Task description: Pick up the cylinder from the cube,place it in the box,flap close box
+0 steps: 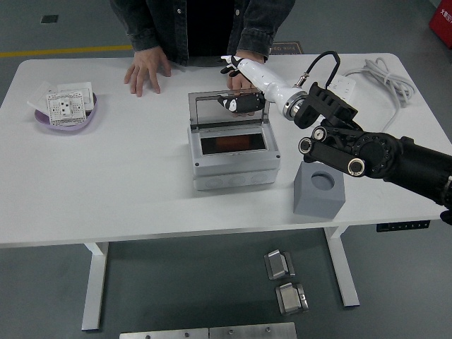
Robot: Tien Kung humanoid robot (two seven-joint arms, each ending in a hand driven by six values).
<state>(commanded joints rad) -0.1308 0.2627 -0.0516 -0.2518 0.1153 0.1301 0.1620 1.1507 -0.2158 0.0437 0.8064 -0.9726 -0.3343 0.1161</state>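
Closing the box lid
Right hand (239, 101), fingers open and holding nothing, touches the lid (227, 107); push it gently toward 6 o'clock over the box (233, 159).

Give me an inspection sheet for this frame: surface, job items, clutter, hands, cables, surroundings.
Surface: white table, no spills seen.
Job items: grey box, clear lid raised; something reddish inside; grey cube, top hole empty.
Clutter: purple bowl of white parts; power strip.
Hands: right hand at the lid's top edge; left not in view.
Cables: white cord, far right.
Surroundings: person's hands resting at far edge; metal parts on floor.
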